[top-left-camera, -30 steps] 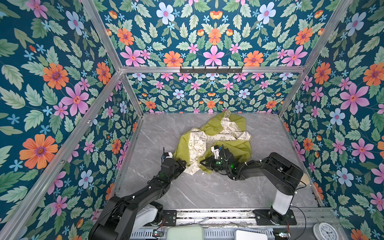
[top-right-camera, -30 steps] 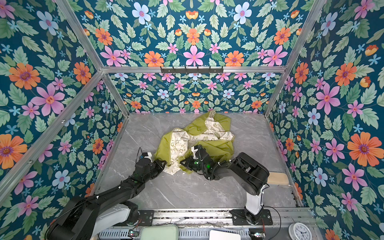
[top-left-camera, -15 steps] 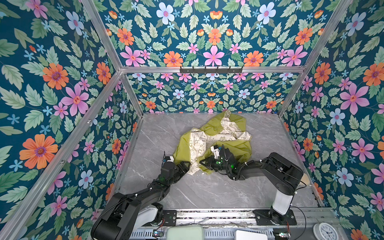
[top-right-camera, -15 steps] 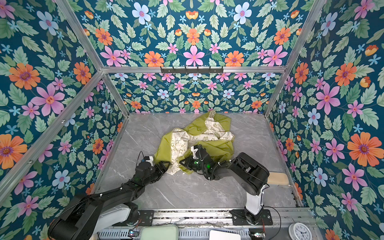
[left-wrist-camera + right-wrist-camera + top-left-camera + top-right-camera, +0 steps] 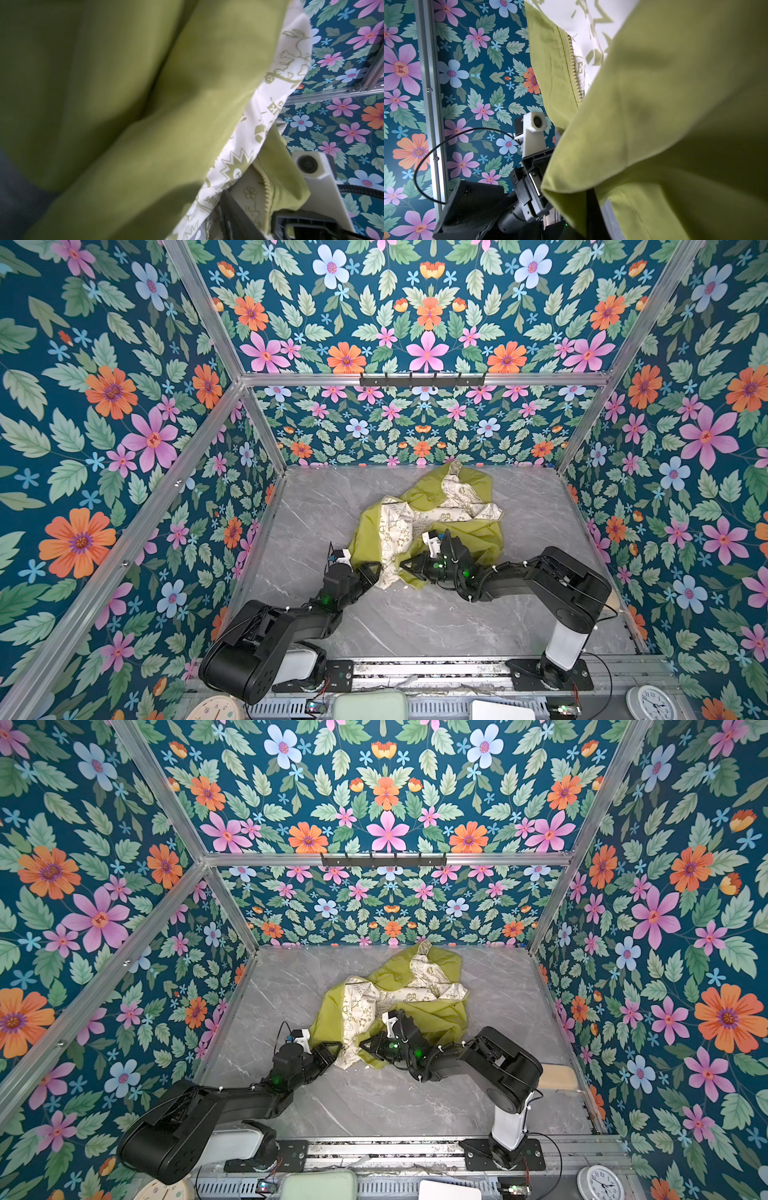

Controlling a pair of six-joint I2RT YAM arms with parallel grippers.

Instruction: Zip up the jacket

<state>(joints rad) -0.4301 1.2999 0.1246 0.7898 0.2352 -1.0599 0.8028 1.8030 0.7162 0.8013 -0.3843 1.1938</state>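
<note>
The jacket [image 5: 482, 537] lay crumpled on the grey table [image 5: 324, 510], mid-table toward the back wall, with its printed lining [image 5: 395, 526] turned outward in both top views. The zipper [image 5: 573, 68] was undone, its teeth running along one free edge. The right gripper [image 5: 409, 566] was closed on the jacket's near hem, and green fabric draped over it in the right wrist view. The left gripper [image 5: 371, 571] sat at the hem's left corner, near the right gripper. Its jaw state could not be told, as fabric hid the tips.
</note>
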